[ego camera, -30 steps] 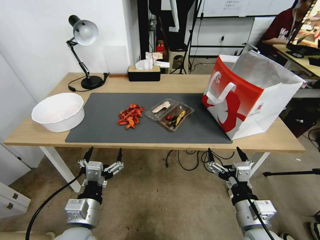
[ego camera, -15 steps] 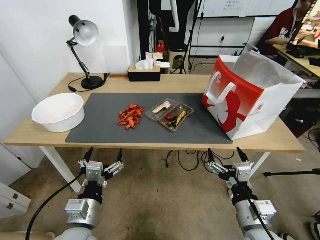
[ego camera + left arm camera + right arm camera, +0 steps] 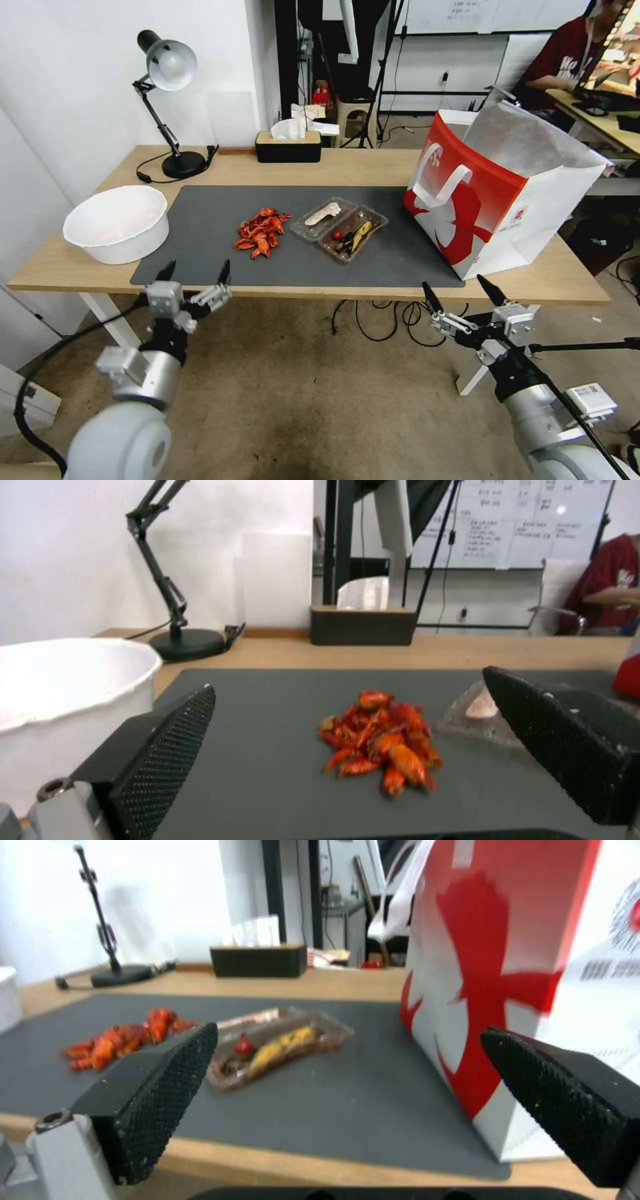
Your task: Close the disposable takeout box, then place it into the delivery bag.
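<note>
Box open on mat, both grippers short of the table

Head view: disposable takeout box (image 3: 339,229) lies open on the dark mat (image 3: 200,260), both halves flat and side by side, food in each, so the lid is not yet folded over; delivery bag (image 3: 497,190) stands upright just beside it at the robot's right, mouth open upward, probably set there for a short carry; left gripper (image 3: 193,274) at the table's near edge, fingers apart, empty; right gripper (image 3: 460,297) below the near edge in front of the bag, fingers apart, empty; crayfish pile (image 3: 261,231) sits near the box on its left, the likeliest thing to get brushed; white bowl (image 3: 117,223), lamp (image 3: 167,100) and tissue box (image 3: 288,145) well clear.

Left wrist view: left gripper (image 3: 347,740) spread wide, facing the crayfish pile (image 3: 380,740); box's edge seems to show past it, partly hidden by a finger.

Right wrist view: right gripper (image 3: 347,1100) spread wide; box (image 3: 280,1045) ahead, bag (image 3: 527,980) close alongside, crowding that side.
</note>
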Robot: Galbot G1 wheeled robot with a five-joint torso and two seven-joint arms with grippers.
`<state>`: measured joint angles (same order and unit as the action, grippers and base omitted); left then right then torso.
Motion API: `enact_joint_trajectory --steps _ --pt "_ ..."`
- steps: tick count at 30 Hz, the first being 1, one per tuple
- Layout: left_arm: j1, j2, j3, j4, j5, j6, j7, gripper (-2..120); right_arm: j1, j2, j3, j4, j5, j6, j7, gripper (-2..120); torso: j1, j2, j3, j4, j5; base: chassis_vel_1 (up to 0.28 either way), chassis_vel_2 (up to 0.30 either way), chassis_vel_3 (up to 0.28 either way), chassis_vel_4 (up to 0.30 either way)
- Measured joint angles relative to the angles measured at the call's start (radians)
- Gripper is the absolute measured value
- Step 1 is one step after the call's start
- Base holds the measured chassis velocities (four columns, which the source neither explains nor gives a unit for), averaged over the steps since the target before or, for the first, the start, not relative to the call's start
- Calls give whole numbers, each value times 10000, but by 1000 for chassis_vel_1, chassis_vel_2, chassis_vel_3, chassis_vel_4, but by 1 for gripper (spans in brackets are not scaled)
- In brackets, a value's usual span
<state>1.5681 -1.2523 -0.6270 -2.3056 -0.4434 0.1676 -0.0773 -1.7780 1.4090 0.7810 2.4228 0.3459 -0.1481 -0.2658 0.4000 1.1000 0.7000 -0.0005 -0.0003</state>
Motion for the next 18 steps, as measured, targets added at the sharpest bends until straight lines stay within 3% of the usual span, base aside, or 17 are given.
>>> enact_joint_trajectory --steps 4,7,8,18 --pt "15 150 -148 -327 -672 -52 -110 100 48 -297 739 260 960 -233 -365 100 -1 0 -1 6 13 0 0 0 0" --pt "2 172 -185 -326 -737 -70 -121 100 90 -494 1243 431 1585 -372 -619 100 -2 1 -1 6 -6 0 0 0 0" --pt "4 174 -195 -315 -738 -79 -121 100 135 -556 1336 428 1826 -503 -796 100 0 -1 0 0 14 0 0 0 0" --pt "114 90 -205 -248 -698 -139 -110 100 308 -709 1210 202 2047 -671 -1119 100 -1 0 0 5 3 0 0 0 0"
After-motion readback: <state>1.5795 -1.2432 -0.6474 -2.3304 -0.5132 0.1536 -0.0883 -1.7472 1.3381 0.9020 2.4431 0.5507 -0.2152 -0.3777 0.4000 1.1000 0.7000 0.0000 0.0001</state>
